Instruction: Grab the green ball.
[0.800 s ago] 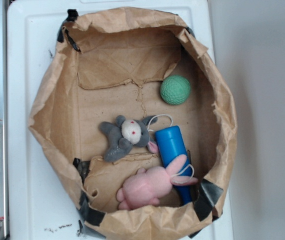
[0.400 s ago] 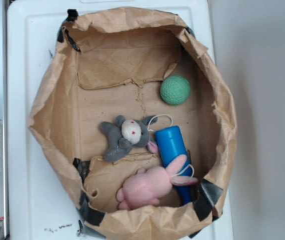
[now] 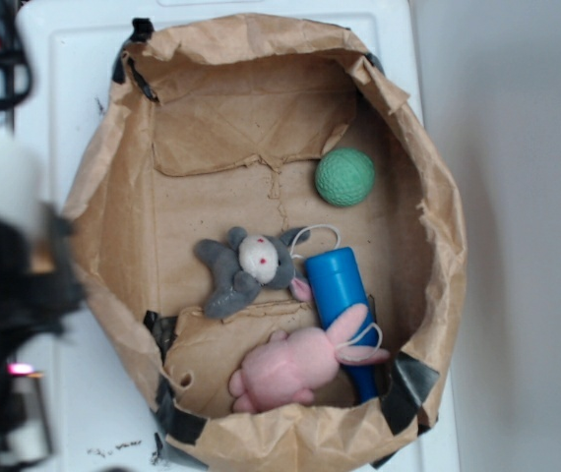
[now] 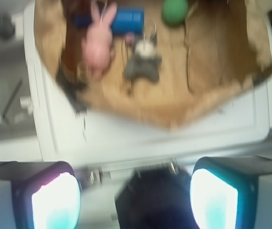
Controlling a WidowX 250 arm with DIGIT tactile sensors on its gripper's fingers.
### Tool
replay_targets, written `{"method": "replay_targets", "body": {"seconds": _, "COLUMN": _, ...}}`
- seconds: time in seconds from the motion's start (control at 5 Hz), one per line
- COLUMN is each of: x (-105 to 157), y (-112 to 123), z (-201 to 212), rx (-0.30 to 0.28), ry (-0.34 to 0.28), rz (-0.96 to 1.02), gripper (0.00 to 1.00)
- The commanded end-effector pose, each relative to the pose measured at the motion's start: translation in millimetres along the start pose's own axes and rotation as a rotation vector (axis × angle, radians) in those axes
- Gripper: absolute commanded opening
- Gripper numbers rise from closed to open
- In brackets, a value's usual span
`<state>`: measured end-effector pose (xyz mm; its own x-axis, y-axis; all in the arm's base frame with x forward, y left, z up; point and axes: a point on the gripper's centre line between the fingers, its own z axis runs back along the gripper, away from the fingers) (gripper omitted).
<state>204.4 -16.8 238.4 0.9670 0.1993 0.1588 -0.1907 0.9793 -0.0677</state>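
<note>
Wrist view: fingers spread, well short of the green ball.

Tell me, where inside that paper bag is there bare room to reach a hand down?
The widest bare floor lies in the brown paper bag, left of the green ball and above the grey plush toy. The lower right is crowded: blue cylinder and pink bunny overlap.

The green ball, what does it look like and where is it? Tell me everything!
The green ball is small, round and mint green, with a bumpy, dimpled skin. It sits on the floor of the brown paper bag, close to one crumpled wall, apart from the toys and the blue cylinder. Nothing grips it. In the blurry wrist view it is just a green blob.
</note>
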Motion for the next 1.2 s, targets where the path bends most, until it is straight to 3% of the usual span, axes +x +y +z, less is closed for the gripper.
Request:
{"method": "replay_targets", "body": {"seconds": 0.0, "x": 53, "y": 16, "z": -25, "rx": -0.035, "ry": -0.197, "rz": 0.016, "gripper": 1.00}}
{"method": "replay_targets", "body": {"seconds": 0.2, "x": 91, "y": 22, "z": -62, "rx": -0.012, "ry": -0.193, "rz": 0.011, "gripper": 1.00}}
{"method": "replay_targets", "body": {"seconds": 0.4, "x": 127, "y": 44, "z": -94, "rx": 0.049, "ry": -0.197, "rz": -0.001, "gripper": 1.00}}
{"method": "replay_targets", "body": {"seconds": 0.6, "x": 147, "y": 60, "z": -110, "rx": 0.070, "ry": -0.206, "rz": 0.001, "gripper": 1.00}}
{"method": "replay_targets", "body": {"seconds": 1.0, "x": 147, "y": 60, "z": -110, "rx": 0.070, "ry": -0.206, "rz": 0.001, "gripper": 1.00}}
